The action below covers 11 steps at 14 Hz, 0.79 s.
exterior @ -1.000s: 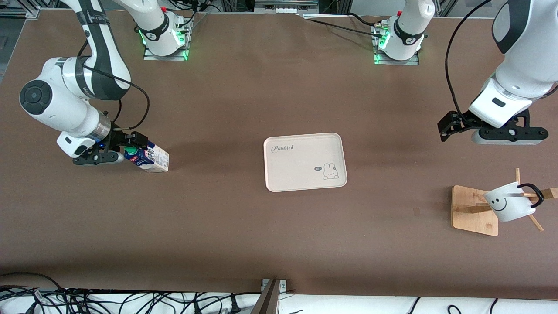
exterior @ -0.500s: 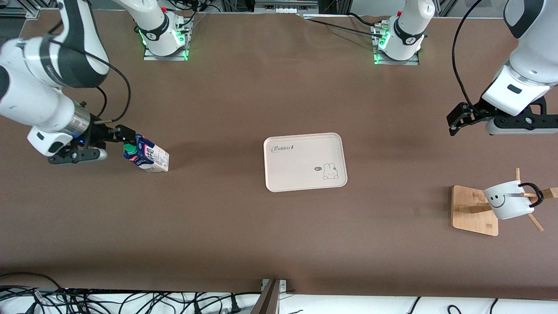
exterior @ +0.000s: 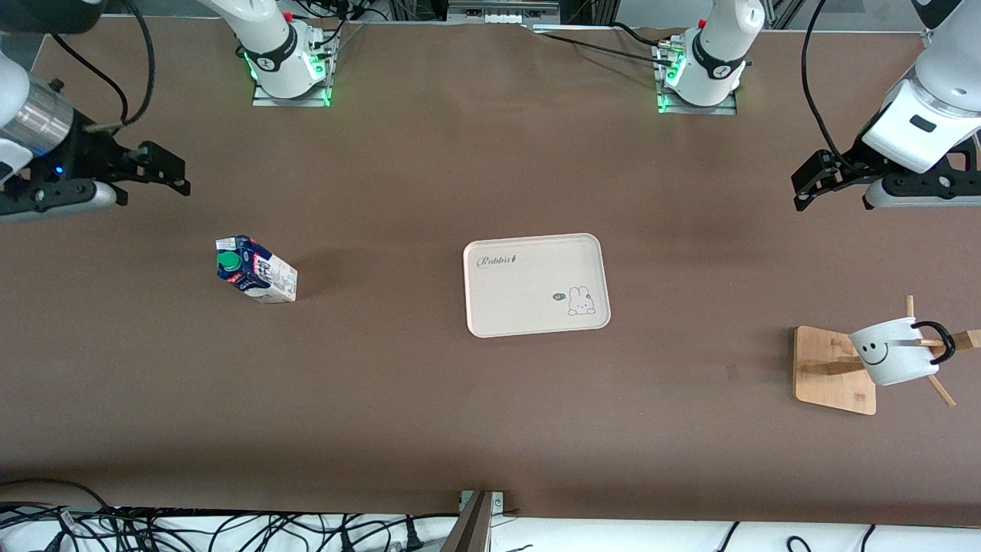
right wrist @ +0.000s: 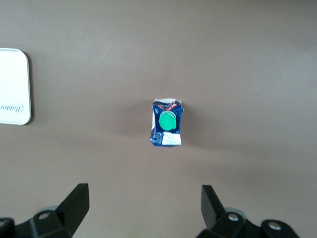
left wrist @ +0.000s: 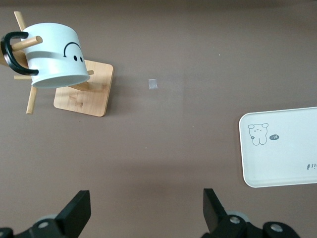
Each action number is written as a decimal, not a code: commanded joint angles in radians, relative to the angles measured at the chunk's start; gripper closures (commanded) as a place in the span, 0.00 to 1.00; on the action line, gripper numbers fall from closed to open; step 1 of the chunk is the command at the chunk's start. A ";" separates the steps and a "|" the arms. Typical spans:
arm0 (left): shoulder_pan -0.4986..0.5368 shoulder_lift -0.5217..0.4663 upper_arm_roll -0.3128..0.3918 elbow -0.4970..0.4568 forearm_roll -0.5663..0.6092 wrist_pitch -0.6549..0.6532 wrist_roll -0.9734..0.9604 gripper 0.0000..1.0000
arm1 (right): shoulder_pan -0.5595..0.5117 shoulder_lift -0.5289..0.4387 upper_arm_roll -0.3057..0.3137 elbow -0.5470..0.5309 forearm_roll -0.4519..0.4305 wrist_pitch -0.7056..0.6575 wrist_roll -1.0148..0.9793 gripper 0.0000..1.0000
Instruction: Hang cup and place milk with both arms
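**A:** Brown table [exterior: 429,414] fills the front view, and we see the milk [exterior: 255,270] standing on it alone, left of centre in the frame. A second ago the right gripper [exterior: 165,172] was open near that carton; half a second ago it was still open and sat just beside it. Now we find it up in the upper left corner of the frame, well apart from the carton.

**B:** We agree. In the right wrist view the milk [right wrist: 167,129] sits mid-frame, green cap up, with both black fingers [right wrist: 74,203] spread wide along the lower edge and nothing between them. The carton itself has not shifted across the three frames.

**A:** And the tray [exterior: 536,285]?

**B:** Same spot, centre of the frame, bare. Its corner shows at the left edge of the right wrist view [right wrist: 15,87].

**A:** Over at the lower right of the front view we see the cup [exterior: 893,354] hanging by its black handle on a peg of the wooden rack [exterior: 831,372], as it did a second ago.

**B:** The left gripper [exterior: 812,175] has risen toward the upper right of the frame since then, farther from the rack. In the left wrist view its fingers [left wrist: 77,213] stand wide apart, holding nothing, with the cup [left wrist: 54,57] at upper left and the tray [left wrist: 280,148] at the right edge.
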 commanded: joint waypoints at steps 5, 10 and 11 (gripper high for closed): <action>-0.032 -0.008 -0.002 0.018 -0.021 -0.080 0.009 0.00 | -0.001 0.004 -0.006 0.089 -0.022 -0.061 -0.028 0.00; -0.040 0.004 -0.002 0.020 -0.021 -0.085 0.009 0.00 | -0.003 0.009 -0.005 0.094 -0.075 -0.056 -0.030 0.00; -0.040 0.005 -0.002 0.021 -0.021 -0.084 0.009 0.00 | -0.001 0.018 -0.005 0.094 -0.075 -0.058 -0.028 0.00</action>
